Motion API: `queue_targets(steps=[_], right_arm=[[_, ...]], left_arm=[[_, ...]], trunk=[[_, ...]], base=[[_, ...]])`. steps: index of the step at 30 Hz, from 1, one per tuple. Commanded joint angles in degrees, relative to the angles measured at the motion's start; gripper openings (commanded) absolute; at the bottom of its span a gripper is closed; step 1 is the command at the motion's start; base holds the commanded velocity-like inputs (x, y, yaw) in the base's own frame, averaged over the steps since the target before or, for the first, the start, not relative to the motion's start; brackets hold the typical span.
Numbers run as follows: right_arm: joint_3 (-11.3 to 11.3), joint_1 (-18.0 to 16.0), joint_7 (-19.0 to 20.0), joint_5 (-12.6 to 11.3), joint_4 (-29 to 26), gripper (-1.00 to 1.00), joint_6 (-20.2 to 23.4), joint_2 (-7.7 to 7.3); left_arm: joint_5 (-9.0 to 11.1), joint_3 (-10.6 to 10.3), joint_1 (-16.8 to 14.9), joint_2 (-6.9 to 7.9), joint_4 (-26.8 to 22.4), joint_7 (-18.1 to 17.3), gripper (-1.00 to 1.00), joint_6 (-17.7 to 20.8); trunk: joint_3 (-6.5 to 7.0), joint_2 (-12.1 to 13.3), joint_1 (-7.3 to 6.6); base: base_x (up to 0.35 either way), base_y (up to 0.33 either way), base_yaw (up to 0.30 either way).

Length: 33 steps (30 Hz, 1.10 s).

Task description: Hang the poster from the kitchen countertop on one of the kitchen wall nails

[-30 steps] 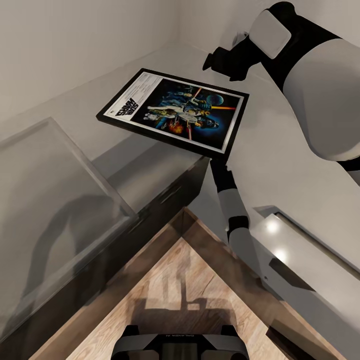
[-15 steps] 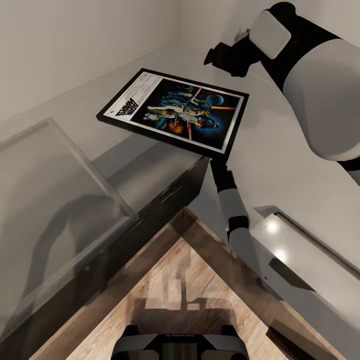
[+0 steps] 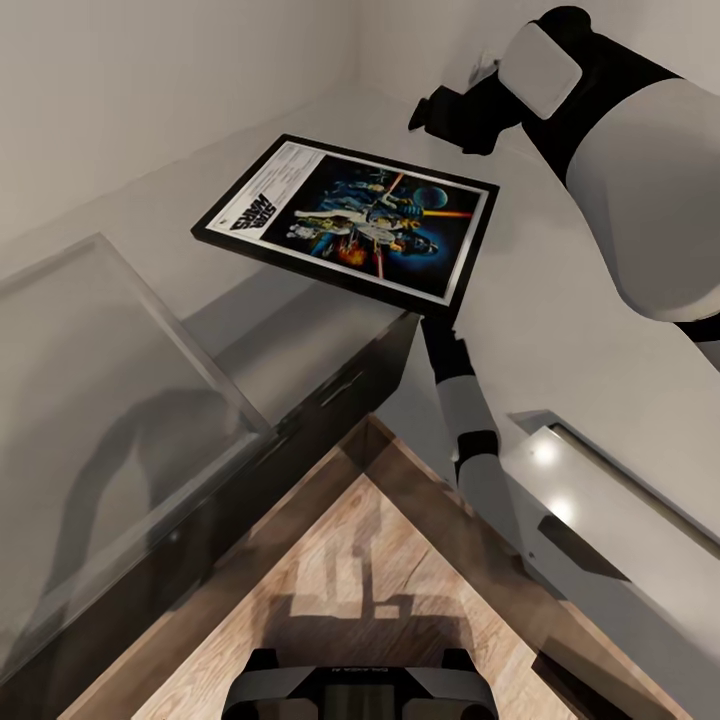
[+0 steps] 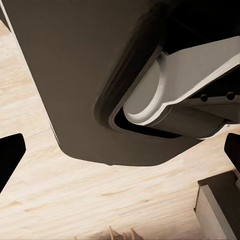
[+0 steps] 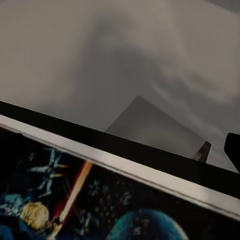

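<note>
1. The poster (image 3: 350, 225) is in the air over the inner corner of the grey countertop (image 3: 560, 300), tilted, with its white title strip toward the left and its lower right corner sticking out past the counter edge.
2. My left arm (image 3: 465, 420) is away from the poster, its gripper over the wooden floor.
3. In my left wrist view, two dark fingertips (image 4: 10, 157) sit at the picture's opposite edges, wide apart. Between them I see a dark rounded panel (image 4: 75, 75), a white arm part (image 4: 175, 95) and wooden floor (image 4: 75, 200), but no poster.
4. My right arm (image 3: 640, 170) reaches across the counter toward the back wall (image 3: 150, 80). Its dark gripper (image 3: 455, 110) hangs just beyond the poster's far right corner, apart from the frame; I cannot tell how its jaws stand.
5. My right wrist view looks across the poster's black frame and white border (image 5: 125, 167) to the blue space artwork, with grey counter beyond. One dark fingertip (image 5: 234, 150) shows at the picture's edge.
6. A glass lid (image 3: 100, 400) lies over the counter run on my left, above dark cabinet fronts (image 3: 320, 400).
7. A steel hob edge (image 3: 600, 500) shows on my right, and the wooden floor (image 3: 370, 560) lies below.
</note>
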Motion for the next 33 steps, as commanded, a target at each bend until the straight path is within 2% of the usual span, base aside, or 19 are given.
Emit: queue_targets(steps=[1,23,33], right_arm=[[-0.1,0.0,-0.5,-0.6,-0.1,1.00,0.2,0.02],[-0.2,0.0,-0.5,-0.6,0.0,1.00,0.2,-0.10],[-0.2,0.0,-0.5,-0.7,0.0,1.00,0.2,-0.62]], left_arm=[[0.2,0.1,0.0,-0.01,-0.1,-0.2,1.00,0.0],[0.2,0.1,0.0,-0.03,-0.1,-0.2,1.00,0.0],[0.2,0.1,0.0,0.02,-0.1,-0.3,1.00,0.0]], trunk=[[-0.10,0.0,0.00],[-2.07,0.0,0.00],[-2.88,0.0,0.00]], base=[[0.000,0.000,0.000],[0.000,0.000,0.000],[0.000,0.000,0.000]])
